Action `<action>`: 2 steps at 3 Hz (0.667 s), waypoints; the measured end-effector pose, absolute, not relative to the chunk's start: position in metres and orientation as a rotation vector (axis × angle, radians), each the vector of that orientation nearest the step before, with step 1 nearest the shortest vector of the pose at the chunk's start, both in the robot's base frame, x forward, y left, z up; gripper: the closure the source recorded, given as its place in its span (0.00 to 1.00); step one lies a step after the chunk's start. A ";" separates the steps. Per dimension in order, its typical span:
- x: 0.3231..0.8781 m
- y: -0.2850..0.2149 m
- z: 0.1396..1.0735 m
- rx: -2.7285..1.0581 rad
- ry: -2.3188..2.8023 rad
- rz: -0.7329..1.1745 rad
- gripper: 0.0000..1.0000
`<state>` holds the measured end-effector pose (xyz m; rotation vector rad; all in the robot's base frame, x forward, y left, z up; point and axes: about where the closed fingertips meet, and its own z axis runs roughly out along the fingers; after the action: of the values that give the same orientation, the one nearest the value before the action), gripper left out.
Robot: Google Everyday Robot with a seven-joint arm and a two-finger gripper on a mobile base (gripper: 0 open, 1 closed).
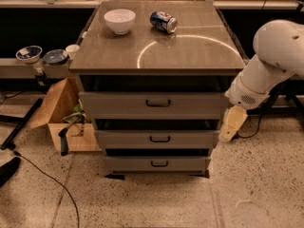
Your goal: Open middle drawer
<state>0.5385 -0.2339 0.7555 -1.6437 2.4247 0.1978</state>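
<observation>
so the grey cabinet [156, 56] fills the centre of the frame; my white arm [270, 65] comes in from the right edge, angled down-left; the middle drawer [123, 139] sits just below centre, second front of three, with a dark gap above it; cardboard box [52, 103] on the floor at the left; my pincer [232, 125] hangs right of centre, just beside that drawer's right end, and honestly I can't tell how it's set; white bowl [119, 21] and a tipped can [163, 22] up top; tiny black handle [160, 138] mid-front, well apart from the pincer
</observation>
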 end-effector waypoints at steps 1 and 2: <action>0.540 -0.237 0.737 -1.614 2.421 0.189 0.00; 0.546 -0.237 0.706 -1.669 2.385 0.192 0.00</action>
<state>0.5459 -0.2370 0.7065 -1.6688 2.3853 0.1923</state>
